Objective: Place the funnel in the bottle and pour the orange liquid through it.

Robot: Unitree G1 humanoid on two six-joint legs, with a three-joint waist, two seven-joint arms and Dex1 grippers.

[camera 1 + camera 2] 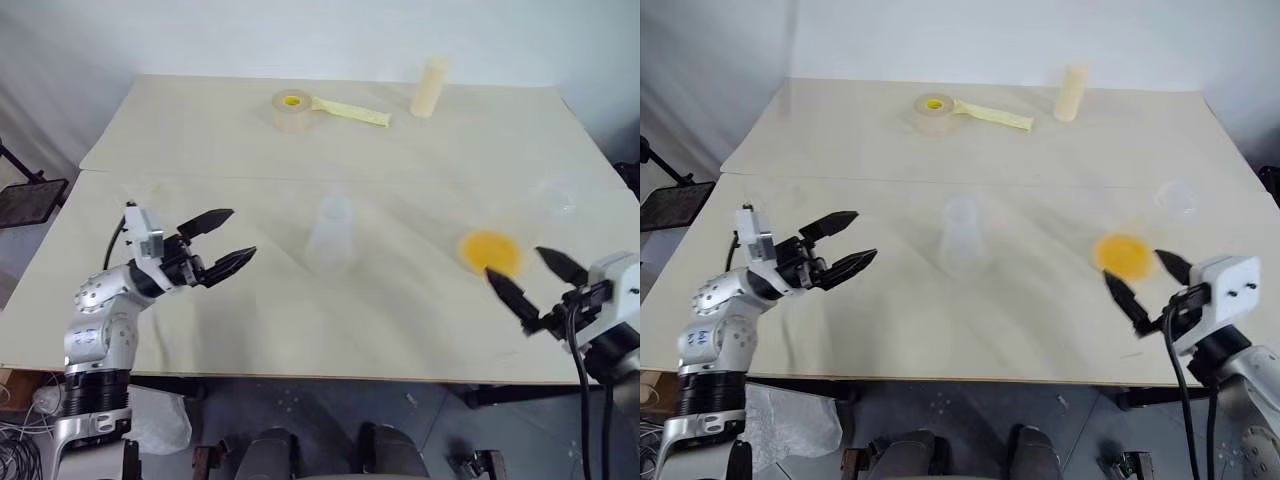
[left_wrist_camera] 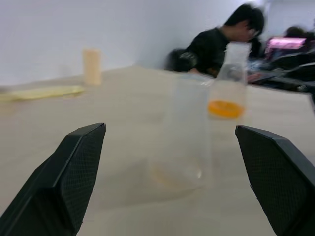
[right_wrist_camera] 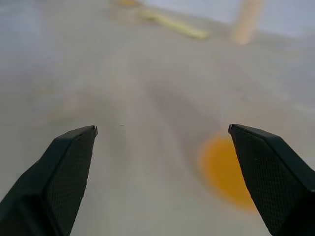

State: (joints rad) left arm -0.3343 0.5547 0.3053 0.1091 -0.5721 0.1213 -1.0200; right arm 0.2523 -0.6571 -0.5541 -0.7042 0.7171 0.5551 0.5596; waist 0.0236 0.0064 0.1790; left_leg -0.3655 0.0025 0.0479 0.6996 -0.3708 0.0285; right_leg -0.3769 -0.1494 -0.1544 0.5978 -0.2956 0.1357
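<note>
The clear bottle (image 1: 330,238) stands upright mid-table; the left wrist view shows it straight ahead, between the fingers' lines (image 2: 182,132). My left gripper (image 1: 243,232) is open, to the left of the bottle with a gap between them. The orange liquid (image 1: 490,250) sits in a clear container to the right, also seen beyond the bottle (image 2: 225,109). My right gripper (image 1: 514,261) is open and empty. It hovers just in front of and to the right of the liquid (image 3: 224,169). The small clear funnel (image 1: 553,197) rests on the table behind my left gripper, on the left.
A tape roll (image 1: 291,105) with a yellow strip pulled out and a cream cylinder (image 1: 430,87) stand at the far side of the table (image 1: 200,310). A seated person (image 2: 216,44) appears beyond the table in the left wrist view.
</note>
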